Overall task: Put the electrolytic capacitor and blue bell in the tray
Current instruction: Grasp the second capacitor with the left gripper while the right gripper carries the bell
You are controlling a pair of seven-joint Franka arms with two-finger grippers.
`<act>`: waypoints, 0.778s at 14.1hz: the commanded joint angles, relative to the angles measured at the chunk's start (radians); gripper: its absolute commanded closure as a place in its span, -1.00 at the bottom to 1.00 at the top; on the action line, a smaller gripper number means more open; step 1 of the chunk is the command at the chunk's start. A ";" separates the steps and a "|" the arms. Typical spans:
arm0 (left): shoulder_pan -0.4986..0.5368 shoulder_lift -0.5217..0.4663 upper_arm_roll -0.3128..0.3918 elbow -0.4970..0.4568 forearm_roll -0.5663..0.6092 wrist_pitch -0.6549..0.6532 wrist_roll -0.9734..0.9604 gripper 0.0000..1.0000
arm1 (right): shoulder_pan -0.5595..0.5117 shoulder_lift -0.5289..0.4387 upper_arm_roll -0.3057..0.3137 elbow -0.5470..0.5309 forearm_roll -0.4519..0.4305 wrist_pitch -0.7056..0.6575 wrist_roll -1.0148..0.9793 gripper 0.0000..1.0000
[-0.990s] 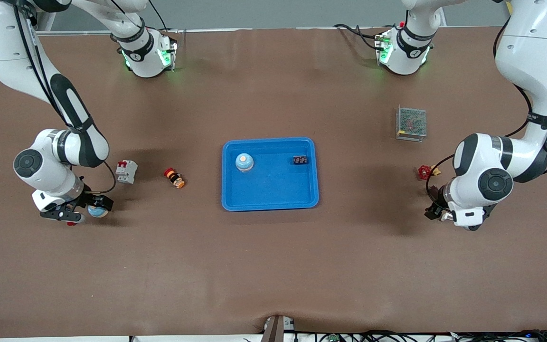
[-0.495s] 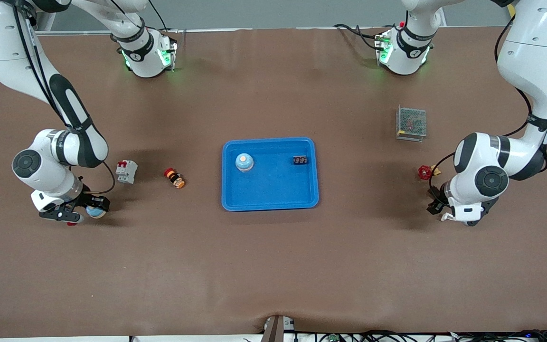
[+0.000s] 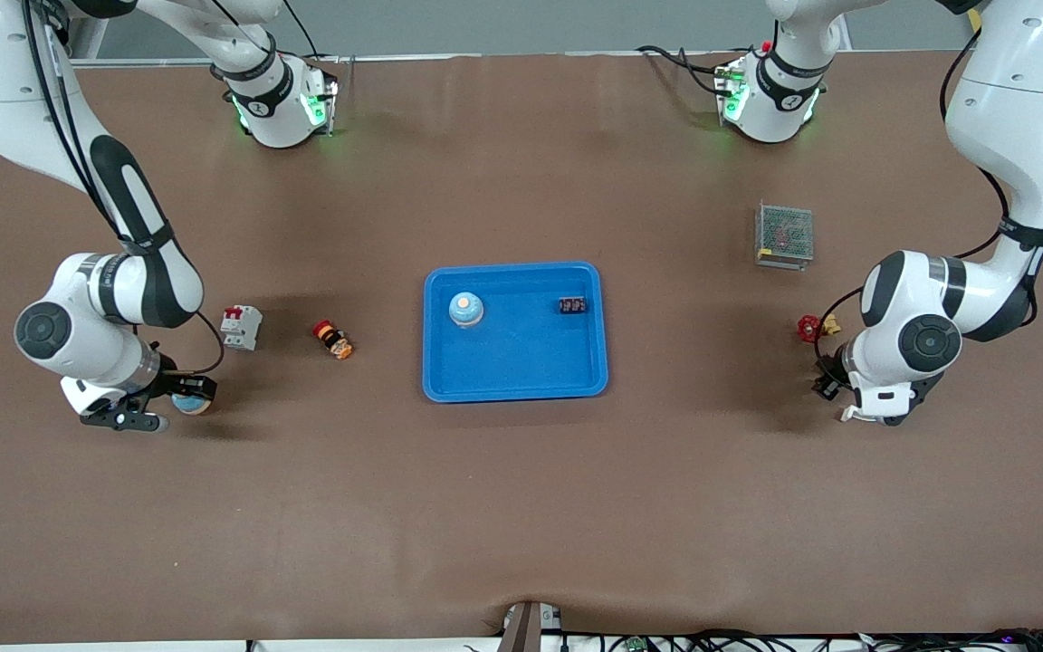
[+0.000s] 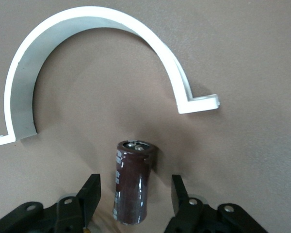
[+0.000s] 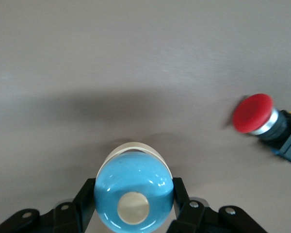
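Lying on its side betw. pincer fingers (image 4: 89, 196): brown glossy capacitor (image 4: 132, 180).

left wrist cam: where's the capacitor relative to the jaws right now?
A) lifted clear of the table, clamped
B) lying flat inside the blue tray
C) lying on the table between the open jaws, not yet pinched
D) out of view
C: in the left wrist view the brown capacitor lies on its side on the table between the left gripper jaws, with a gap showing on each side of it.
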State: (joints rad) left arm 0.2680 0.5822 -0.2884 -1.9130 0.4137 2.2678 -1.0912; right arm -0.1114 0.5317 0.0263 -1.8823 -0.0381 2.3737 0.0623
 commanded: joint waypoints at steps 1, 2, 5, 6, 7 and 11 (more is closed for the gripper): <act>0.031 -0.009 -0.012 -0.020 0.027 0.021 0.007 -0.16 | 0.022 -0.064 0.053 0.032 0.034 -0.103 0.097 1.00; 0.030 -0.007 -0.012 -0.020 0.027 0.031 0.007 -0.04 | 0.047 -0.084 0.070 0.031 0.034 -0.117 0.166 1.00; 0.028 -0.007 -0.012 -0.017 0.027 0.032 0.007 0.55 | 0.163 -0.108 0.083 0.031 0.035 -0.148 0.389 1.00; 0.027 -0.005 -0.012 -0.015 0.027 0.032 0.007 0.69 | 0.206 -0.111 0.083 0.031 0.035 -0.146 0.465 1.00; 0.025 -0.005 -0.012 -0.012 0.027 0.032 0.007 0.77 | 0.249 -0.110 0.081 0.032 0.035 -0.139 0.537 1.00; 0.016 -0.016 -0.018 0.014 0.027 0.024 0.005 1.00 | 0.376 -0.101 0.081 0.037 0.035 -0.081 0.749 1.00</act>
State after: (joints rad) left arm 0.2836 0.5820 -0.2980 -1.9122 0.4146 2.2939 -1.0901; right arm 0.2230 0.4392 0.1177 -1.8384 -0.0134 2.2651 0.7326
